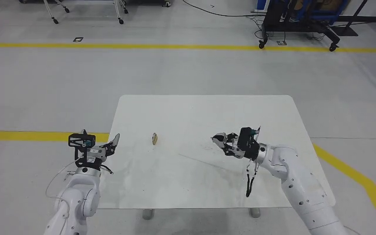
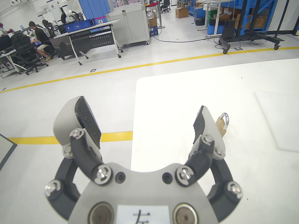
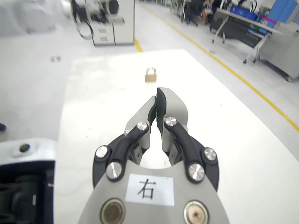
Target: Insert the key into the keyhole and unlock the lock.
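White rectangular surface (image 1: 205,182) carries a small brass padlock with silver shackle (image 1: 154,138) between the released left hand (image 2: 141,106), near it, and the clenched right hand (image 3: 157,96), well apart; key in that pinch: cannot tell. Best: left steadies the lock body before any approach. Top view gives spacing; left wrist view, shackle orientation.
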Tool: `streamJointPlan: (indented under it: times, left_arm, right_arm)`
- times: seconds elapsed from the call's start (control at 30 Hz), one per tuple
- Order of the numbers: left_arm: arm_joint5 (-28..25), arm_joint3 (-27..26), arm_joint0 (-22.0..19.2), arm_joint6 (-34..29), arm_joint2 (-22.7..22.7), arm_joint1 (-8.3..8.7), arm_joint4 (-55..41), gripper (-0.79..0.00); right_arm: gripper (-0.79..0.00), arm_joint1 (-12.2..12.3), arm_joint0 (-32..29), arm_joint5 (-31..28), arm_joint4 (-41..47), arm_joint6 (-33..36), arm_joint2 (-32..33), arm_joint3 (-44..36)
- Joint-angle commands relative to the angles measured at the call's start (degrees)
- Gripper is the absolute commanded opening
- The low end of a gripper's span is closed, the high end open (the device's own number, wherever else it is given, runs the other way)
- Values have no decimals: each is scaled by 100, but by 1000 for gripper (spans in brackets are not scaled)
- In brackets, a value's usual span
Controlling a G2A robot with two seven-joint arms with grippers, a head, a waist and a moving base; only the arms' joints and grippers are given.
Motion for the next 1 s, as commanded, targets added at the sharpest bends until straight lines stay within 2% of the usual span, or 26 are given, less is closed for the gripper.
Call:
streamJointPlan:
  times: [0.0,0.03,0.43,0.53,0.6,0.7,0.77,0.97]
  left_arm:
    - [0,0,0,0,0,0,0,0]
    - [0,0,0,0,0,0,0,0]
    - [0,0,0,0,0,0,0,0]
    - [-76,-20,-29,-8,32,-4,-65,0]
    - [-447,-91,-137,-81,145,-21,-501,0]
    - [-956,-182,-378,-552,289,-21,-894,0]
    - [-802,-347,-539,-942,453,-31,-684,0]
    - [-846,-389,-556,-998,501,-30,-640,0]
  right_arm:
    - [-785,56,0,-91,365,-788,-124,174]
    - [-785,108,31,-91,481,-1024,-220,263]
    - [-785,102,12,-81,560,-1012,-243,268]
    - [-785,68,124,-91,1317,-869,-517,546]
    - [-785,38,277,-91,2057,-749,-826,757]
    - [-785,19,468,-91,3214,-536,-1090,1130]
    - [-785,65,471,-91,3728,-387,-1195,1151]
    - [-785,91,468,-91,3806,-320,-1179,1154]
